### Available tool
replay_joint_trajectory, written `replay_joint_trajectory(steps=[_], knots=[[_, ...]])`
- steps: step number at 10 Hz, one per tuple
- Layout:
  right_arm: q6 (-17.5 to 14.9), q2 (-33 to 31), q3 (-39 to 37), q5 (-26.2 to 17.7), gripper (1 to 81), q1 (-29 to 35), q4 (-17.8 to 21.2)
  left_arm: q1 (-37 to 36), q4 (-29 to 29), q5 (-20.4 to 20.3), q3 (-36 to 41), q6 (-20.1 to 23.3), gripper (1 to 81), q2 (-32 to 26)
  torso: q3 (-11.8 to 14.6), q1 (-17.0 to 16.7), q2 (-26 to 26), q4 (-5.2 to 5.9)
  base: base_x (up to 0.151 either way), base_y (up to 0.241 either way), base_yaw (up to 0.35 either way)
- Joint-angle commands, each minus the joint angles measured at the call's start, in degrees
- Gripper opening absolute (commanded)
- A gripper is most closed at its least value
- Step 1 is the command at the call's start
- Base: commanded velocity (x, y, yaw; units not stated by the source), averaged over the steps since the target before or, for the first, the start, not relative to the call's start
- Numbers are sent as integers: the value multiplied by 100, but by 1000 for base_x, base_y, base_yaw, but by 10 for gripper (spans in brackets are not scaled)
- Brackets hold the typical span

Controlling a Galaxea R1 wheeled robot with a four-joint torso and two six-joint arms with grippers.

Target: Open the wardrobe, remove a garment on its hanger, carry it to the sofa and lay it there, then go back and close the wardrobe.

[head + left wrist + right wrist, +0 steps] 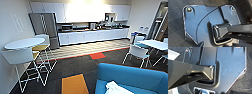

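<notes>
The blue sofa (135, 77) sits low in the head view, its rounded back facing the room, and it serves as the landmark here. On its seat, near the front edge of the frame, lies the white garment (117, 89), crumpled in a loose heap and touching the blue cushion; whether a hanger is under it cannot be told.

Just beside the sofa, on its left, an orange carpet tile (74, 84) is set into the dark carpet (75, 66). Beyond the sofa's back a red carpet tile (97, 55) lies at the border of a paler floor. Well apart from the sofa to the left stands a tall round white table (23, 43) with white wire-legged stools (21, 58), some with yellow seats. To the right of the sofa, behind it, are a white table (156, 44) and white chairs (137, 53). Far behind the sofa runs a kitchen counter (93, 31) with white cabinets above and below, and a steel refrigerator (45, 27) at its left end.

Both wrist views look over the robot's own dark plate and jointed bar toward the dark carpet; whether either pincer is spread or pressed together cannot be told
</notes>
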Motion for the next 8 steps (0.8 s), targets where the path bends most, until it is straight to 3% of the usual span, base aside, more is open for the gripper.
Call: replay_joint_trajectory(steps=[1,8], knots=[[2,30,12,-295,811,144,-49,-216,87,193,1,1,811,-39,0,0,0,0,0,0,318],[20,21,3,-287,811,144,-22,-207,87,202,-25,1,811,-31,0,0,0,0,0,0,291]])
